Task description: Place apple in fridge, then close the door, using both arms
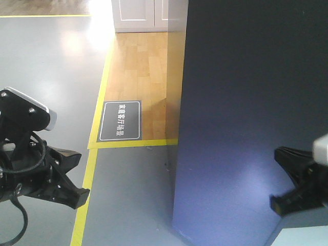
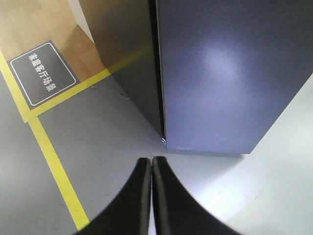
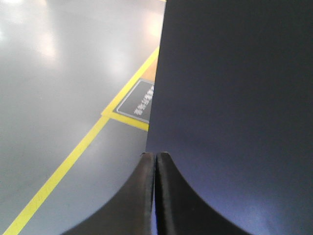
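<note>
The fridge (image 2: 124, 58) stands dark and tall, and its door (image 1: 246, 102) fills the right half of the exterior view. The door's plain outer face (image 2: 234, 73) lies flush against the fridge body, with only a thin seam between them. No apple shows in any view. My left gripper (image 2: 151, 160) hangs high over the grey floor to the left of the door, its jaws shut and empty. My right gripper (image 3: 156, 154) is shut too, with its tips in front of the right part of the door's face (image 3: 234, 98). Both grippers show low in the exterior view, left (image 1: 82, 177) and right (image 1: 277, 177).
A yellow tape line (image 1: 84, 205) runs along the grey floor left of the fridge. A dark floor sign (image 1: 119, 120) with white lettering lies on the wood flooring (image 1: 138, 66). A white cabinet (image 1: 138, 15) stands at the back.
</note>
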